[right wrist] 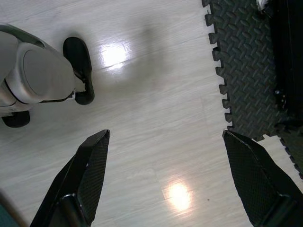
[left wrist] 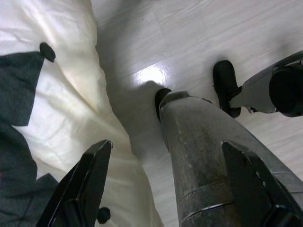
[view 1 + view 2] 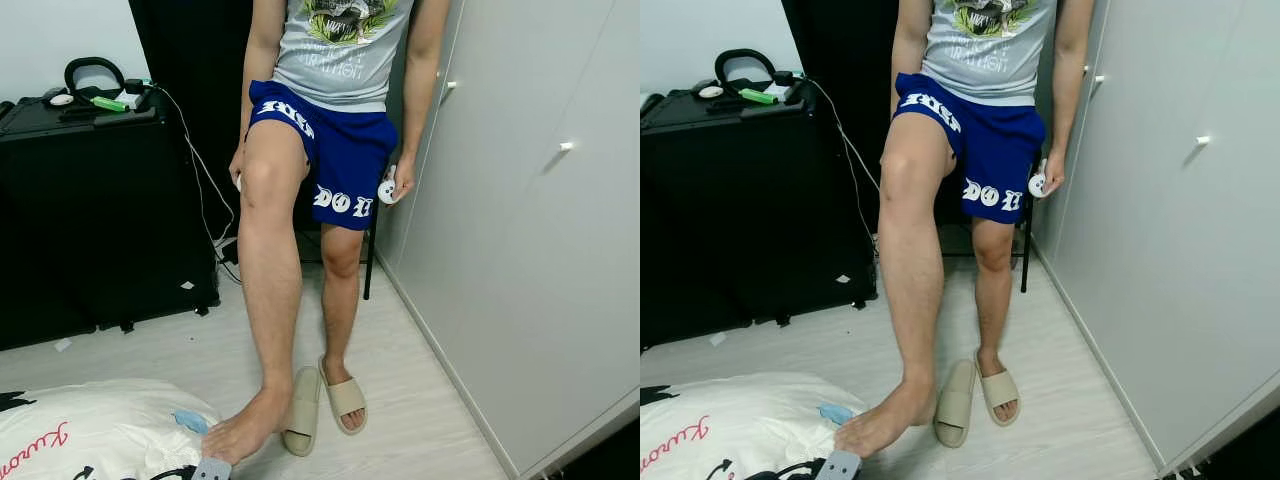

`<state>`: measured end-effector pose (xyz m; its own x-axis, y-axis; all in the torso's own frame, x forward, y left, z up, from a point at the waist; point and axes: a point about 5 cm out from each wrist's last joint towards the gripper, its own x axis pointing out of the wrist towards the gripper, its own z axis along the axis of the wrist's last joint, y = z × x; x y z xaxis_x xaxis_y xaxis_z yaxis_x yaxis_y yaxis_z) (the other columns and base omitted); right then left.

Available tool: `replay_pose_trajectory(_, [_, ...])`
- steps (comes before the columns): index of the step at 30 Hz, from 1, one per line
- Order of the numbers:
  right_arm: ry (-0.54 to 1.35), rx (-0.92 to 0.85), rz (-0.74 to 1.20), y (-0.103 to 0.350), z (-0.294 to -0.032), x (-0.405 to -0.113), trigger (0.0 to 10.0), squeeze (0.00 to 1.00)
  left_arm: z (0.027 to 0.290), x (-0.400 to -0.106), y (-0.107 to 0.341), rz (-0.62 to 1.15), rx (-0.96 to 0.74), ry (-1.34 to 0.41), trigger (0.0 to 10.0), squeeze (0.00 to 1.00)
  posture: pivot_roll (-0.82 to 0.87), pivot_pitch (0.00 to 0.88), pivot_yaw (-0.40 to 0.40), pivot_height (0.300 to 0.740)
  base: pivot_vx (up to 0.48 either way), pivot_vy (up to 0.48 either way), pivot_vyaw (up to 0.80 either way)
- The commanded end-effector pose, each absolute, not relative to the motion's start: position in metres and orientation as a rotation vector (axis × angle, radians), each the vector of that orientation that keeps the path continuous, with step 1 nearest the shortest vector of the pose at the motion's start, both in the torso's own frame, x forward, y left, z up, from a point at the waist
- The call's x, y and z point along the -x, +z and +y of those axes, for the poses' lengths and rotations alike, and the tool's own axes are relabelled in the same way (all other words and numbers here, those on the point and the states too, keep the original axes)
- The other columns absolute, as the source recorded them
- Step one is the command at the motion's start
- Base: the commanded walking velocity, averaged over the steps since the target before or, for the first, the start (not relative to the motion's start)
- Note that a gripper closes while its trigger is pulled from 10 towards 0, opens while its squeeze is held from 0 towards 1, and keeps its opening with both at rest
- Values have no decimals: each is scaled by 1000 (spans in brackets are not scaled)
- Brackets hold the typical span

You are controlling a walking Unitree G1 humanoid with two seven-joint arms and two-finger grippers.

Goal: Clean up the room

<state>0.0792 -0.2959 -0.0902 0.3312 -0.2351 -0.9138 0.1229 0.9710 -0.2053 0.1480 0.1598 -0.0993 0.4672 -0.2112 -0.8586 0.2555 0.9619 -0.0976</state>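
The left gripper (image 2: 165, 184) hangs with its two long black fingers (image 2: 90, 179) spread wide apart, holding nothing; between them shows the robot's own matte grey leg (image 2: 203, 161), a rounded column, with black feet on glossy pale wood-grain floor (image 2: 199, 28). Beside that leg lies a large printed quilt: soft, creased cream fabric with black printed patches, raised well above the floor. The right gripper (image 1: 165, 182) also hangs with its fingers (image 1: 87, 175) splayed and empty, over bare planks that carry two bright glints of light; a dark foam mat (image 1: 241, 61) with a diamond tread and a jigsaw edge lies on the floor well apart from the quilt.

In the head views the quilt (image 3: 90, 430) fills the near corner, with red script lettering and a small blue scrap on it. A person (image 3: 330, 120) in a grey printed shirt and blue shorts stands just beyond the quilt, one bare foot (image 3: 240, 430) touching its edge. Just beside that foot a beige moulded slide sandal (image 3: 302, 410) rests flat on its sole, and the other foot wears its mate (image 3: 345, 398). Each hand holds a small white controller (image 3: 388, 190). Beyond the quilt stands a black cabinet (image 3: 90, 220) topped with headphones (image 3: 92, 75), and across the floor from the quilt runs a smooth pale wardrobe (image 3: 530, 250) with small knobs
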Motion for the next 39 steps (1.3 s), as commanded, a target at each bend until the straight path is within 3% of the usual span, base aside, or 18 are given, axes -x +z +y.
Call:
replay_pose_trajectory(1, [-241, 100, 1212, -91, -296, -77, 10000, 0, 164, -139, -102, 1083, -55, -284, 10000, 0, -95, 81, -11, 740, 0, 0, 0])
replay_pose_trajectory(18, [-238, 103, 1212, -91, -296, -78, 10000, 0, 151, -148, -100, 1066, -49, -299, 10000, 0, -95, 74, -15, 740, 0, 0, 0])
replay_pose_trajectory(33, [-232, 100, 1222, -92, -294, -73, 10000, 0, 165, -140, -102, 1082, -54, -290, 10000, 0, -91, 93, -8, 740, 0, 0, 0])
replay_pose_trajectory(39, [-237, 95, 1222, -92, -294, -73, 10000, 0, 150, -138, -104, 1081, -50, -306, 10000, 0, -92, 93, -7, 740, 0, 0, 0])
